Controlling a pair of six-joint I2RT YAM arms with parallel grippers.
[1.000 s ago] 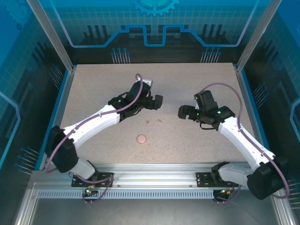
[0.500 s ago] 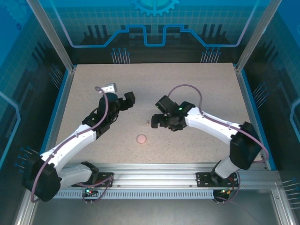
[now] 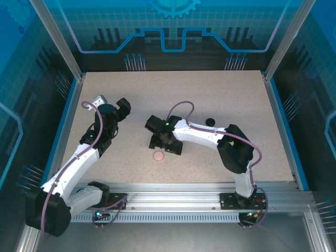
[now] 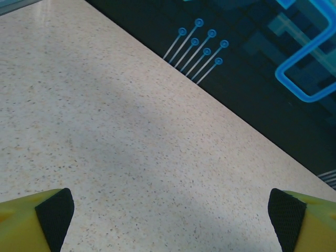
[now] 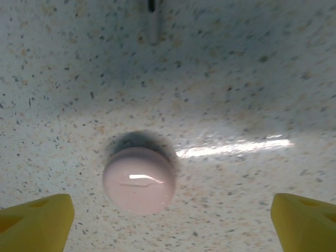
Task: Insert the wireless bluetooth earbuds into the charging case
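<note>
A closed, round pale pink charging case (image 3: pixel 158 156) (image 5: pixel 139 180) lies on the speckled table near the front middle. My right gripper (image 3: pixel 166 146) (image 5: pixel 173 228) hovers just above and behind it, open, its yellow fingertips (image 5: pixel 37 223) wide apart with the case between them but nearer the left one and untouched. A small pale stemmed earbud (image 5: pixel 152 23) lies blurred beyond the case at the top edge of the right wrist view. My left gripper (image 3: pixel 124 106) (image 4: pixel 170 220) stands open over bare table at the left, with nothing between its pads (image 4: pixel 55 212).
A black round case (image 3: pixel 211 122) sits on the table right of centre, behind the right forearm. The table's back edge meets a dark printed wall (image 4: pixel 252 79). Blue side rails (image 3: pixel 63 131) border the table.
My right gripper has swung left across the table and come down over the pink case. The left arm has drawn back to the left. The black case has come into sight.
</note>
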